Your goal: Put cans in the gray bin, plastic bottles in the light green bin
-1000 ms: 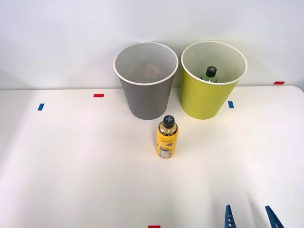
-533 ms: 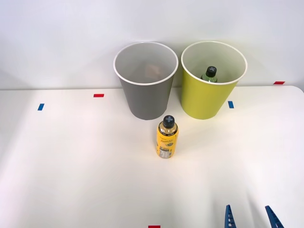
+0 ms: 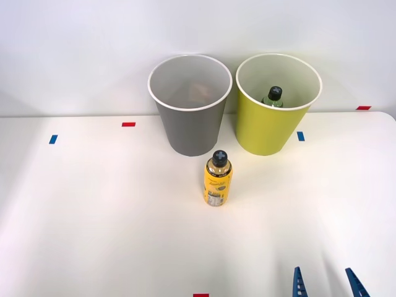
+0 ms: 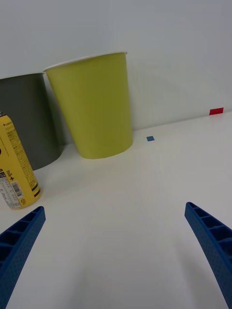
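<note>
The gray bin (image 3: 190,117) and the light green bin (image 3: 272,124) stand side by side at the back of the white table. A greenish plastic bottle (image 3: 273,96) with a black cap stands inside the light green bin. Inside the gray bin lies a faint orange-pink shape (image 3: 198,93), too dim to name as a can. A yellow plastic bottle (image 3: 217,179) stands upright on the table just in front of the gray bin. My right gripper (image 3: 327,283) is open and empty at the near right, well short of the bottle. The wrist view has the yellow bottle (image 4: 17,169), gray bin (image 4: 29,116) and green bin (image 4: 94,106) ahead of the spread gripper (image 4: 116,256).
Small tape marks dot the table: red (image 3: 128,124), blue (image 3: 53,139), blue (image 3: 301,136), red (image 3: 363,107) and red (image 3: 200,295) at the near edge. A white wall rises right behind the bins. Open tabletop spreads left and right of the yellow bottle.
</note>
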Tool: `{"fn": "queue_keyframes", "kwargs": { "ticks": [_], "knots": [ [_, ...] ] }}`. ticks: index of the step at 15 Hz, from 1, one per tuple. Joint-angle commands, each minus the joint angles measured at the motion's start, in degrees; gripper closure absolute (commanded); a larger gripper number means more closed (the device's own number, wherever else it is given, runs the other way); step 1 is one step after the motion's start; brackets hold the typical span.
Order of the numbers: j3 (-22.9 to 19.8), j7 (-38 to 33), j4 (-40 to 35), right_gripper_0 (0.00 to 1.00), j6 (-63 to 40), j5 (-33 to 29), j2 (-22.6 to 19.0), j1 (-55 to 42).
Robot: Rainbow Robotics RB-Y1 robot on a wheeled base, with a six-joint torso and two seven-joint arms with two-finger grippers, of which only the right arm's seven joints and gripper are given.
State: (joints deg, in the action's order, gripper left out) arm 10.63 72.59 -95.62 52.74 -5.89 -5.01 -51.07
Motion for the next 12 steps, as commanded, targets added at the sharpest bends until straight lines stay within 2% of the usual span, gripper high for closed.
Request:
{"fn": "queue_keyframes", "kwargs": {
  "ticks": [1, 12],
  "knots": [
    [0.0, 0.0, 0.0, 0.00, 0.0, 0.0, 0.0, 0.0],
    [0.0, 0.0, 0.0, 0.00, 0.0, 0.0, 0.0, 0.0]
  ]
}}
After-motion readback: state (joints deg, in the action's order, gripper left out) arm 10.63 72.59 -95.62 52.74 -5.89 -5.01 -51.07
